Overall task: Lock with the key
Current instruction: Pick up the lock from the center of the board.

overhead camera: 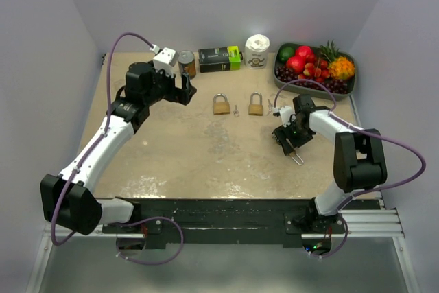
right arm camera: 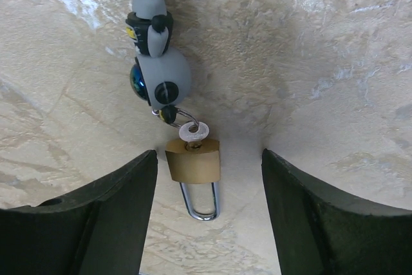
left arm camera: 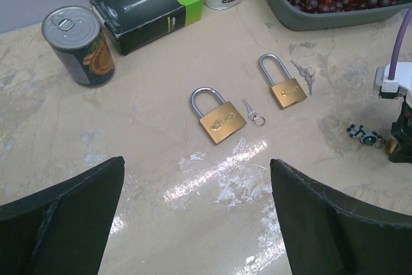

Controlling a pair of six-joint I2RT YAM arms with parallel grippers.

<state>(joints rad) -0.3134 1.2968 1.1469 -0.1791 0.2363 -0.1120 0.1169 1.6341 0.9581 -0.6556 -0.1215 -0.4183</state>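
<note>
A small brass padlock (right arm camera: pixel 193 164) lies flat on the table between the fingers of my right gripper (right arm camera: pixel 209 181). A silver key (right arm camera: pixel 194 132) sits in its keyhole, with a grey figure keychain (right arm camera: pixel 158 72) attached. The jaws are open: the left finger stands close beside the lock body and the right finger is well apart. From above, the right gripper (overhead camera: pixel 291 143) covers the lock and only the shackle (overhead camera: pixel 298 159) shows. My left gripper (overhead camera: pixel 186 90) hovers open at the back left with nothing between its fingers.
Two more brass padlocks (left arm camera: pixel 219 119) (left arm camera: pixel 285 88) lie mid-table, each with small keys (left arm camera: pixel 253 114) (left arm camera: pixel 304 74) beside it. Along the back stand a tin can (left arm camera: pixel 77 43), a razor box (left arm camera: pixel 148 6), a white cup (overhead camera: pixel 257 51) and a fruit tray (overhead camera: pixel 351 87).
</note>
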